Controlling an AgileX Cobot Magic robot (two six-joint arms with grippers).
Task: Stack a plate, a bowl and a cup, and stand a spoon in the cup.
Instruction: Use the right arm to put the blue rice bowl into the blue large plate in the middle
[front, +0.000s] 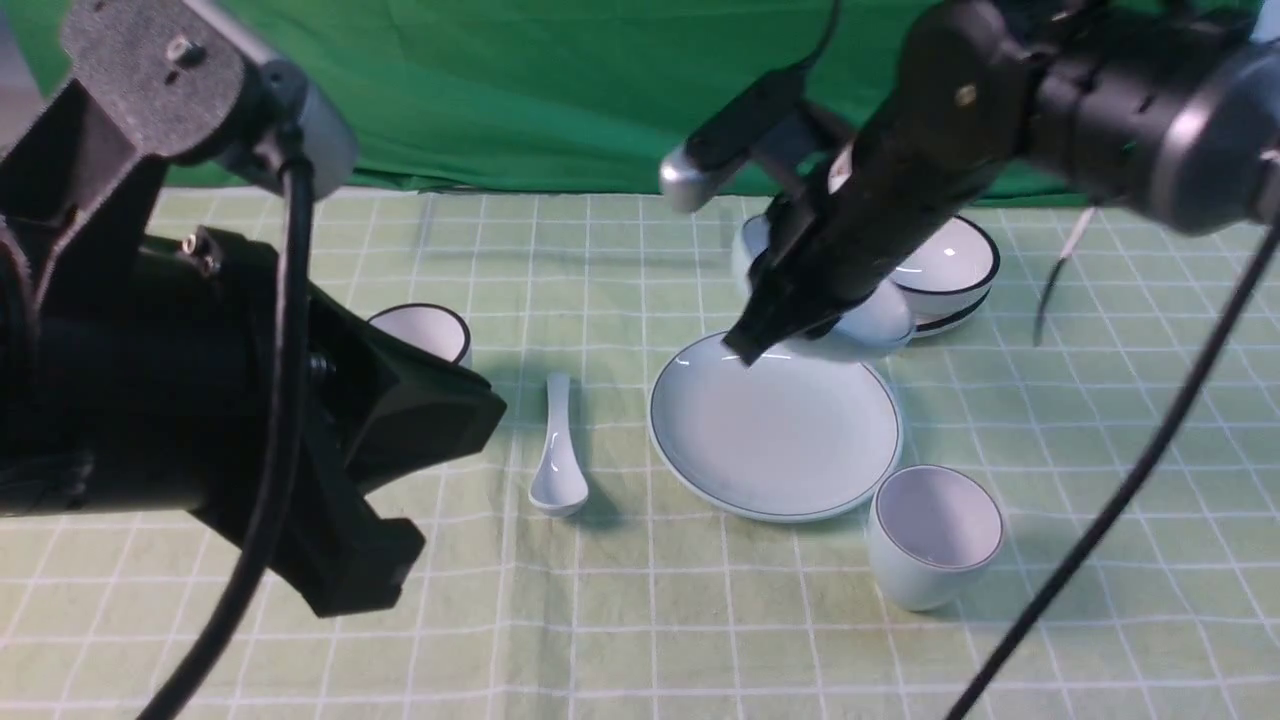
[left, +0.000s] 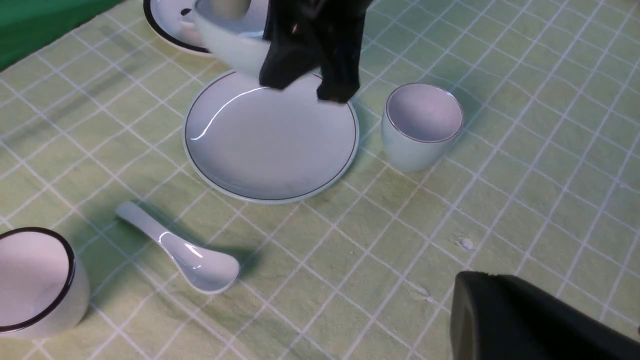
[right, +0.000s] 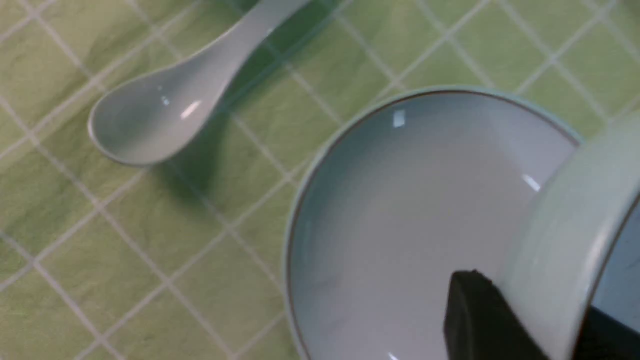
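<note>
The pale plate (front: 775, 430) lies flat in the middle of the cloth. My right gripper (front: 785, 335) is shut on the rim of the pale bowl (front: 880, 320) and holds it tilted just above the plate's far edge. In the right wrist view one finger (right: 475, 310) presses the bowl's (right: 565, 225) outer wall, over the plate (right: 400, 225). The cup (front: 935, 535) stands upright at the plate's near right. The spoon (front: 560, 450) lies left of the plate, scoop toward me. My left gripper (left: 467, 300) hovers shut and empty above the cloth, on the left.
A black-rimmed cup (front: 425, 330) stands left of the spoon. A black-rimmed bowl (front: 950, 265) sits on a black-rimmed plate behind the held bowl. A green backdrop (front: 550, 90) closes the far side. My left arm (front: 200, 400) blocks the near left of the front view.
</note>
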